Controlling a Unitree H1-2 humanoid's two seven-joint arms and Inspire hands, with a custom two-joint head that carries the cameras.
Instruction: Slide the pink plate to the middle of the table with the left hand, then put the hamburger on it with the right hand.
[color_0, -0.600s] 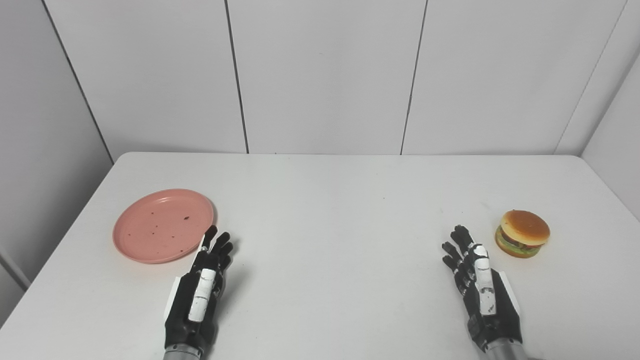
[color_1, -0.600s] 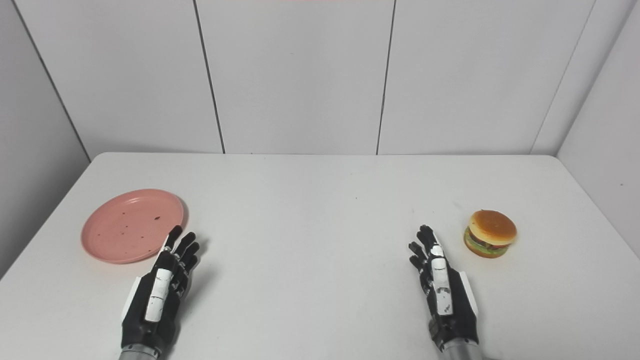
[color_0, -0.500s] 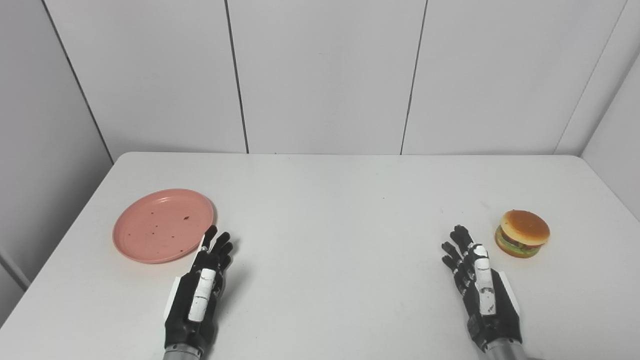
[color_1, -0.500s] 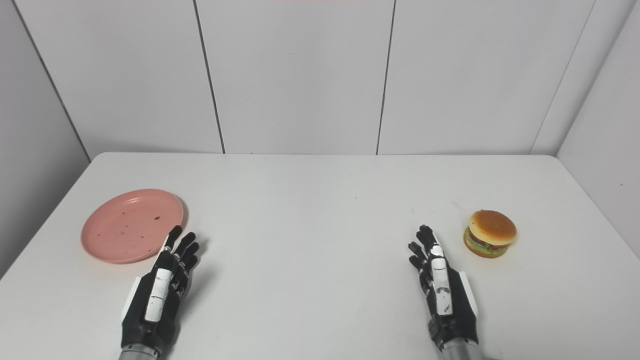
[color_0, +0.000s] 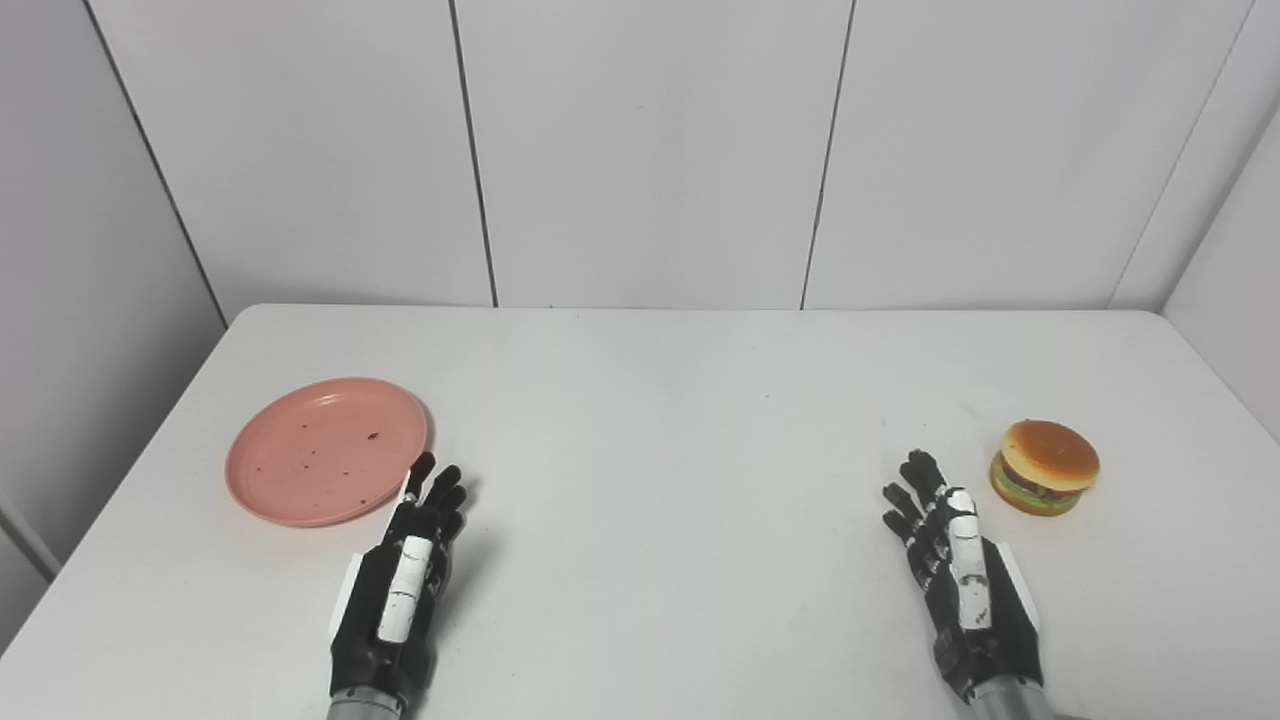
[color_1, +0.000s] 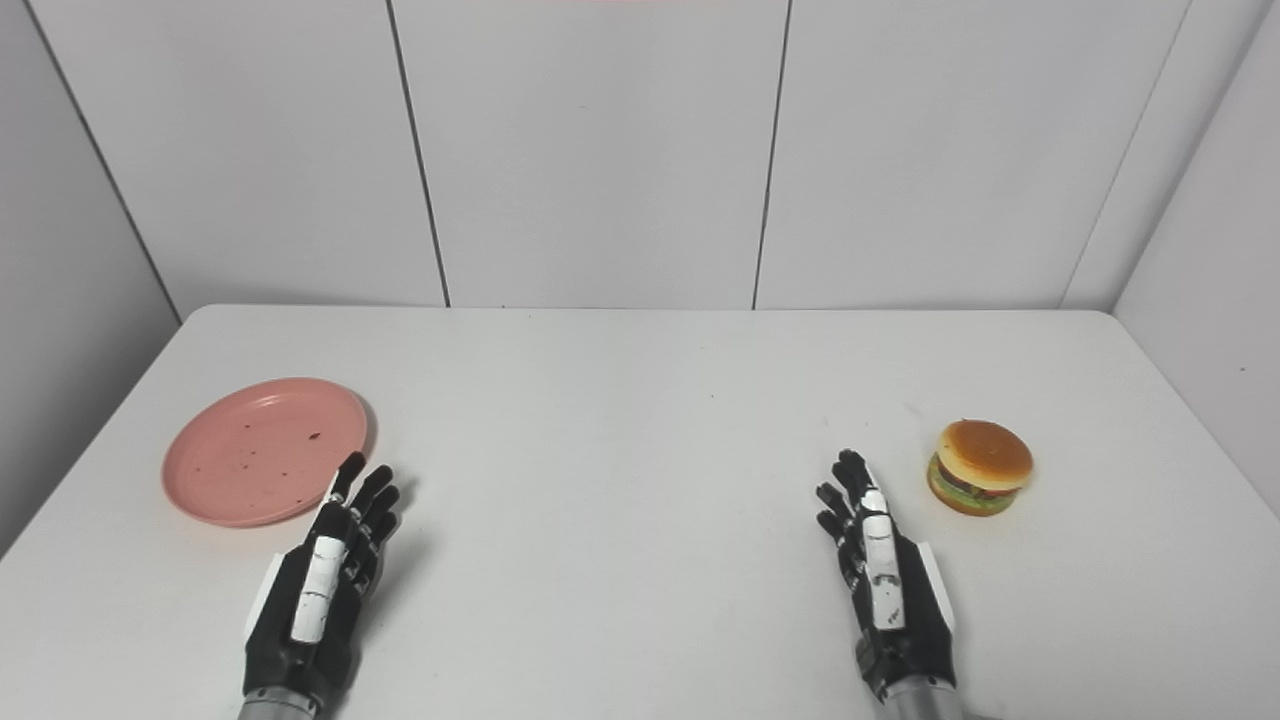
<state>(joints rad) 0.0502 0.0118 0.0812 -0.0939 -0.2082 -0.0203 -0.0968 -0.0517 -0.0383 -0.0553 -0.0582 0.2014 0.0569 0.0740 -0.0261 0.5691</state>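
A pink plate (color_0: 327, 449) with dark specks lies on the left side of the white table (color_0: 660, 420). My left hand (color_0: 400, 585) rests just below and right of the plate, open, its fingertips close to the rim; contact cannot be told. A hamburger (color_0: 1045, 466) with a tan bun sits at the right side of the table. Left of it and nearer to me, my right hand (color_0: 958, 570) is open and empty, apart from the hamburger.
Grey wall panels (color_0: 650, 150) close off the back and both sides of the table. The table's left edge (color_0: 130, 480) runs close to the plate, and the right edge lies just beyond the hamburger.
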